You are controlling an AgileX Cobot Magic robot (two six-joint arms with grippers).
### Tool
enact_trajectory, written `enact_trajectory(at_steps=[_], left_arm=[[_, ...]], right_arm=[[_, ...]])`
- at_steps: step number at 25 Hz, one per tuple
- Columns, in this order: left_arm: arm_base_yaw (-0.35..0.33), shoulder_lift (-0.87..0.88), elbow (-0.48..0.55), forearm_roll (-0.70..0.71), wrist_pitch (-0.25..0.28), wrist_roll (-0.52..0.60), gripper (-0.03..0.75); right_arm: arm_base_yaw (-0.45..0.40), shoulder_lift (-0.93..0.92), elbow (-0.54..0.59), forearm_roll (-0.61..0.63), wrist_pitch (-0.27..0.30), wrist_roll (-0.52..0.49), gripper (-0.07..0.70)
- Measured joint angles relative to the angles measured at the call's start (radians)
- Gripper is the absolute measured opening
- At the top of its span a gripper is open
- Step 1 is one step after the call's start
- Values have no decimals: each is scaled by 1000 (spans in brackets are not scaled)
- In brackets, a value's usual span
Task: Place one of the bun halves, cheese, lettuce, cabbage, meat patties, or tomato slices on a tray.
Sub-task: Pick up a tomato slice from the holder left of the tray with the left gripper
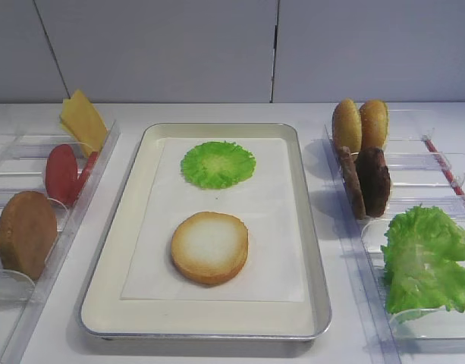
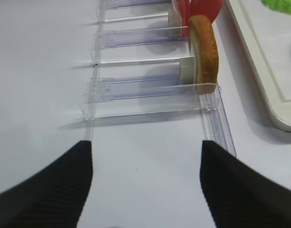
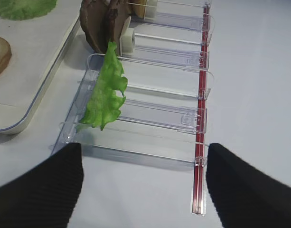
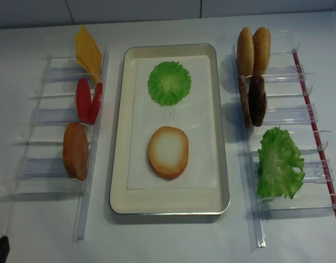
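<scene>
The silver tray [image 1: 103, 303] lies in the middle with a round green cabbage leaf [image 1: 218, 164] and a bun half [image 1: 209, 247], cut face up, on its paper liner. The left rack holds cheese [image 1: 83, 119], tomato slices [image 1: 63, 174] and another bun half [image 1: 25, 233]. On the right rack stand two bun halves [image 1: 359, 124], meat patties [image 1: 366, 181] and lettuce [image 1: 427, 258]. My left gripper [image 2: 146, 185] hovers open over bare table before the left rack's bun half [image 2: 204, 52]. My right gripper [image 3: 144, 185] is open before the lettuce [image 3: 105, 90]. Neither gripper holds anything.
Clear plastic racks flank the tray, one on the left [image 4: 47, 164] and one on the right [image 4: 299, 181] with a red strip [image 3: 198, 180] along its outer edge. A white wall rises behind the table. Bare white table lies in front of both racks.
</scene>
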Motion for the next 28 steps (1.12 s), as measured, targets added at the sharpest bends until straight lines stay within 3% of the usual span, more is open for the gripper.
enact_trajectory(at_steps=[28], left_arm=[[0,0,0,0,0,0,471]], right_arm=[[0,0,0,0,0,1,565]])
